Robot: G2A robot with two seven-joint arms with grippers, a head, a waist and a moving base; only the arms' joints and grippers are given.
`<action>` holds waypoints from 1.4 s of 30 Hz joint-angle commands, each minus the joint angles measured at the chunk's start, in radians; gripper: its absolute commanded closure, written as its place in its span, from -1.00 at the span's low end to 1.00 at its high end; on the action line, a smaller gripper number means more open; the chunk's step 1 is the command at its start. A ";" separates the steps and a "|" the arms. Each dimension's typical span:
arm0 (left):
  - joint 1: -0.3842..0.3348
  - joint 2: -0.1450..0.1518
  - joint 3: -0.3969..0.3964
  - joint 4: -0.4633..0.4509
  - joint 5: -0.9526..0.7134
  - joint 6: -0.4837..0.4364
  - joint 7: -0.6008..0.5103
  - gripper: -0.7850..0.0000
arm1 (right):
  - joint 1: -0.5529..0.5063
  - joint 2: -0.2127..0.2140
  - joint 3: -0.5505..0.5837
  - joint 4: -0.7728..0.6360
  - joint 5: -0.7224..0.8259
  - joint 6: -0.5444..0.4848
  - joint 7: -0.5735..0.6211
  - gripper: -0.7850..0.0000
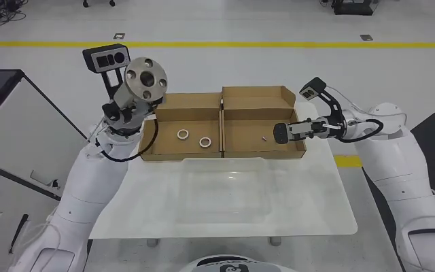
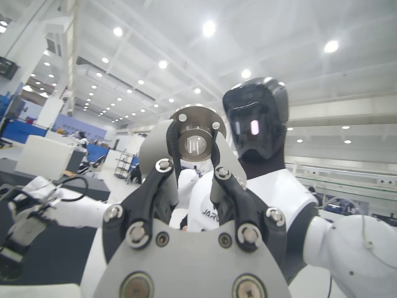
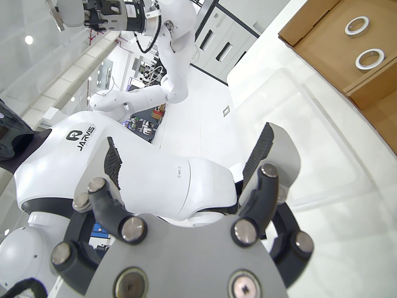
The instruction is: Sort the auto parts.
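My left gripper is raised high above the left end of the table, shut on a round metal flange with a bored hub, its flat face turned up toward the top camera. The same gripper and flange show far off in the right wrist view. My right gripper is open with nothing between its fingers, held level over the right side edge of the right cardboard box. Two white rings lie in the left cardboard box.
A small part lies on the right box's floor. A clear shallow plastic tray sits on the white table in front of the boxes. The two boxes stand side by side along the table's far edge.
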 commanded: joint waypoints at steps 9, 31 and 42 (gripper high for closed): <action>0.013 -0.014 -0.029 0.001 -0.043 0.039 -0.038 1.00 | 0.000 0.000 0.000 0.000 0.000 0.000 0.000 -1.00; 0.013 -0.015 -0.044 0.063 0.228 0.182 0.080 1.00 | 0.000 0.000 0.000 0.000 0.000 0.000 0.000 -1.00; -0.114 -0.029 -0.008 0.191 0.573 0.248 0.156 1.00 | 0.000 0.000 0.000 0.000 0.000 0.000 0.000 -1.00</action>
